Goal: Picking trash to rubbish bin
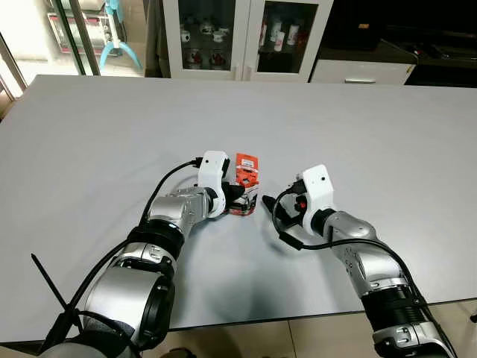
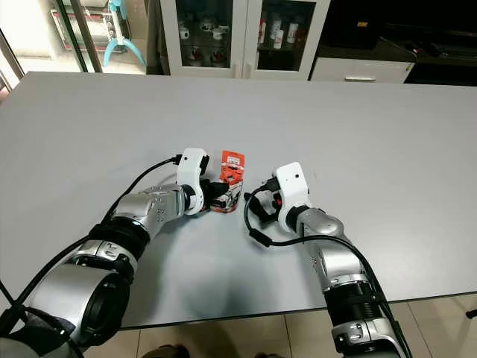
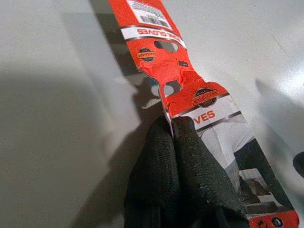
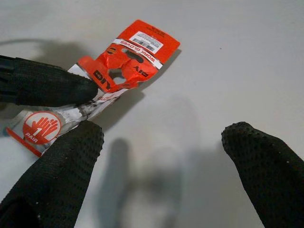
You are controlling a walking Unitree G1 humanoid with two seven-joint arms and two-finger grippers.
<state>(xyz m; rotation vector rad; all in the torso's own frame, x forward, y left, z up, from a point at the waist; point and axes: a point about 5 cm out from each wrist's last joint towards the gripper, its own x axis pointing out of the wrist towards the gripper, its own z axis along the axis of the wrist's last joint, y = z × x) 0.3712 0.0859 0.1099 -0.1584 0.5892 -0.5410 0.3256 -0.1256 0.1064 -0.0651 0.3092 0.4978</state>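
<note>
One grey table (image 1: 112,134), glass cabinet (image 1: 238,37) behind, left gripper (image 3: 172,124) pinching glove packaging (image 3: 190,90)

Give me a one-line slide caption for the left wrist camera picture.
Left gripper pinches the edge of an orange work-gloves package card lying on the grey table.

Big grey table (image 1: 112,134) w/ glass-door cabinet (image 1: 238,37) behind, tiled floor.

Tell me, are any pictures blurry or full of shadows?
Left eye view: sharp, soft arm shadows on the table. Left wrist view: wrapper print crisp, dark shadow beside it. Right wrist view: near fingers slightly soft, faint shadows beneath.
</note>
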